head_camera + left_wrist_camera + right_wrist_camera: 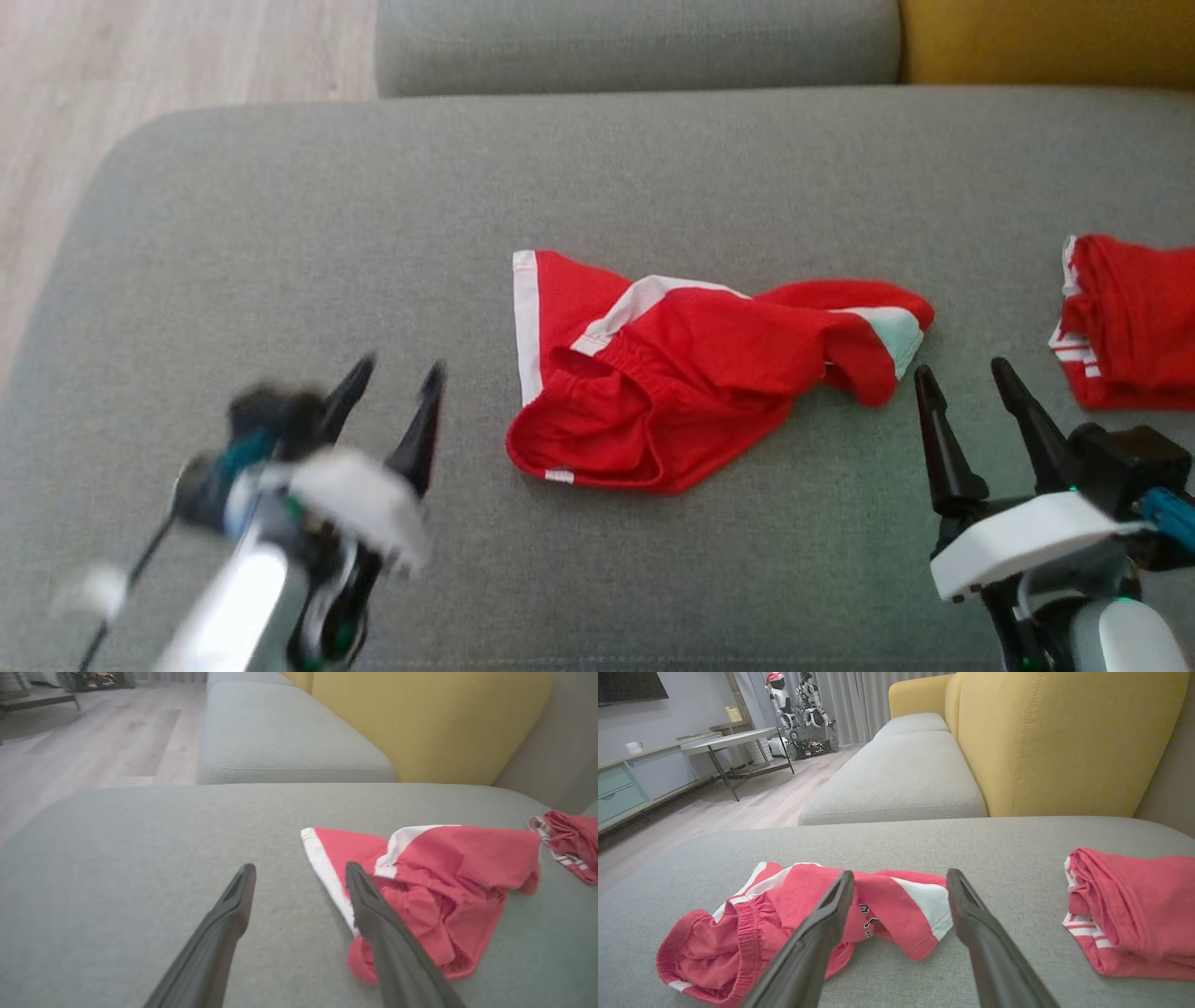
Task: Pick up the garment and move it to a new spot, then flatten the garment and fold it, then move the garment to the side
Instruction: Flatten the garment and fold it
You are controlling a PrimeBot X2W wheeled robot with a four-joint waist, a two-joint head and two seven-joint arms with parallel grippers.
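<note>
Head view: the left tool [401,366] and right tool [963,369], both spread open and empty, hover over a grey sofa cushion [280,233]. A crumpled red garment [672,373] lies between them, a second red garment [1130,322] just beyond the right tool's outer side, a yellow backrest [1046,42] farthest off.

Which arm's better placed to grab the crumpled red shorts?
Right, probably: the right gripper is open, fingertips just beside one end of the shorts; the left gripper, also open, sits farther from them.
</note>
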